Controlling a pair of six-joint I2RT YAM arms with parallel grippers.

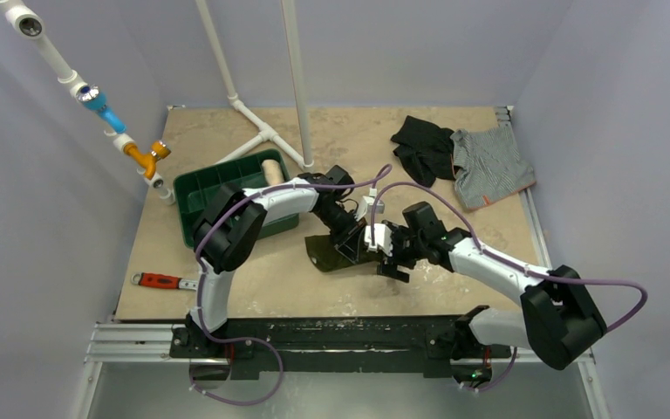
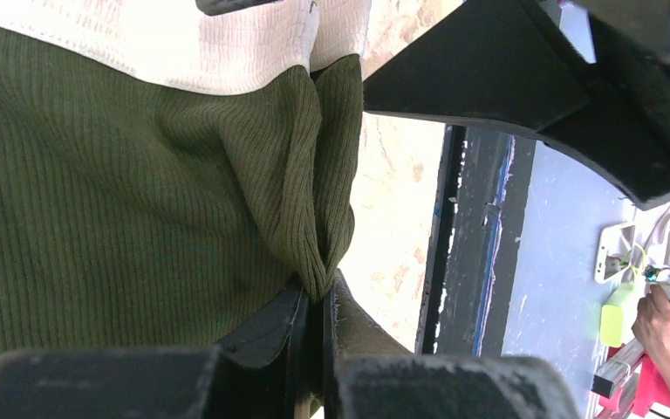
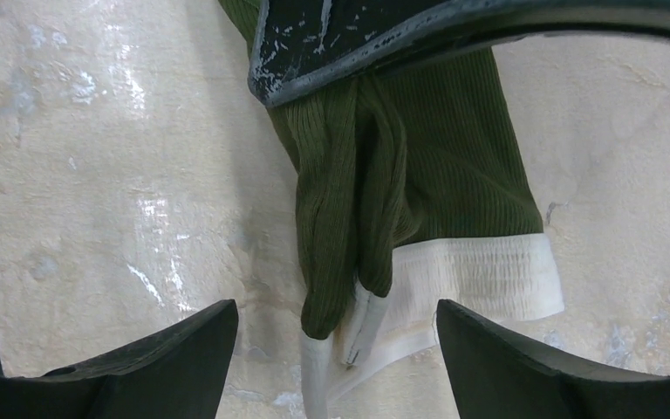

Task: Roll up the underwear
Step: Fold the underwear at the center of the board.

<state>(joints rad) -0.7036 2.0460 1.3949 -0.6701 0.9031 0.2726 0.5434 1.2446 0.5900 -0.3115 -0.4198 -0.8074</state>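
Two hands work one small garment here. The left hand (image 2: pixel 318 298) is clamped tight on a ridge of the underwear (image 2: pixel 122 192). The olive cloth bunches into a fold that runs away from its fingertips toward the cream waistband (image 2: pixel 227 44). The right hand (image 3: pixel 336 323) stands wide apart and holds nothing. The folded edge and the waistband corner lie just ahead of it, between its two fingers (image 3: pixel 140 375) but touching neither. The garment lies on the surface (image 3: pixel 96 175), under the left hand, partly gathered and not yet a roll.

The step in hand looks like a regrasp: the right hand takes the loose end so the cloth can be turned over on itself. To do it well, I would bring the right hand down squarely over the doubled fold, so both layers go between the fingers and not just the top one. Close near the waistband corner, where the cloth looks thickest and least likely to slip. The left hand should not let go before the right has a firm hold, or the fold will probably spring open. The ribbed knit seems soft and stretchy, so pull gently and work low against the surface to get a tight, even roll.
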